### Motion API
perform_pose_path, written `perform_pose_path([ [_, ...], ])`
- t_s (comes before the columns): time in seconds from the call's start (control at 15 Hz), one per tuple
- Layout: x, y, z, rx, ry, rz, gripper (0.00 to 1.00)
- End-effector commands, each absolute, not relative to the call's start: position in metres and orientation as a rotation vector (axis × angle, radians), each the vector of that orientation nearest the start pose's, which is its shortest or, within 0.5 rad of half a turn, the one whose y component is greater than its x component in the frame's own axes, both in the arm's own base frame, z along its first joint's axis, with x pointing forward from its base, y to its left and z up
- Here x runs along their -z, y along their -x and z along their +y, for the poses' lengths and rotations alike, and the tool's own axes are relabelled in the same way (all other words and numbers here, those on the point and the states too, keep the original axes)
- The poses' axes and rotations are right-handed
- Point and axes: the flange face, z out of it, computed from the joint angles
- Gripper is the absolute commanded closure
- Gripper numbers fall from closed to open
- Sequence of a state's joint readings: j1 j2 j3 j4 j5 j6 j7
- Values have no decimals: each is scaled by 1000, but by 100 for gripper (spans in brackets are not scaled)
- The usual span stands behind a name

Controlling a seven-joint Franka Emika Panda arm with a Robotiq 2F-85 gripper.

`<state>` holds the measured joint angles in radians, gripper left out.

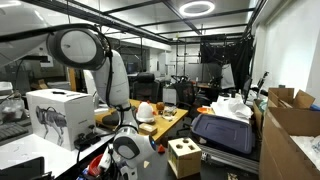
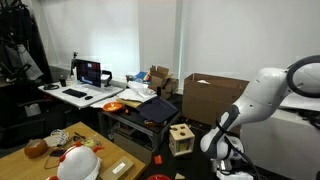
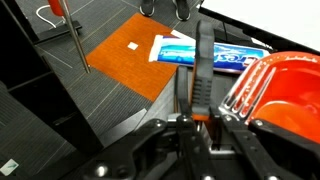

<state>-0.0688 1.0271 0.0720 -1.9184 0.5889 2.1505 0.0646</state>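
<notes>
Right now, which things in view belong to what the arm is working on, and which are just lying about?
In hand: gripper, red bowl, blue-and-white packet.
Lying about: wooden shape-sorter cube, cardboard box, white hard hat, computer screen.

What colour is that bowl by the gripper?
Red-orange bowl; the wrist view shows it best.

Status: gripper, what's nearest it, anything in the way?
Gripper low, jaws nearly closed. Blue-and-white packet just ahead on the table. Red bowl close alongside.
</notes>
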Motion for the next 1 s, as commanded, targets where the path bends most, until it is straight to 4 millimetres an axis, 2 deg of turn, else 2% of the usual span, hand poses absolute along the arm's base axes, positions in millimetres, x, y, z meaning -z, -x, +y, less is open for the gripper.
perform_pose_path([
  [0.0, 45, -469, 35, -1090, 2464, 755, 95],
  [0.93, 6, -488, 28, -975, 2548, 703, 95],
])
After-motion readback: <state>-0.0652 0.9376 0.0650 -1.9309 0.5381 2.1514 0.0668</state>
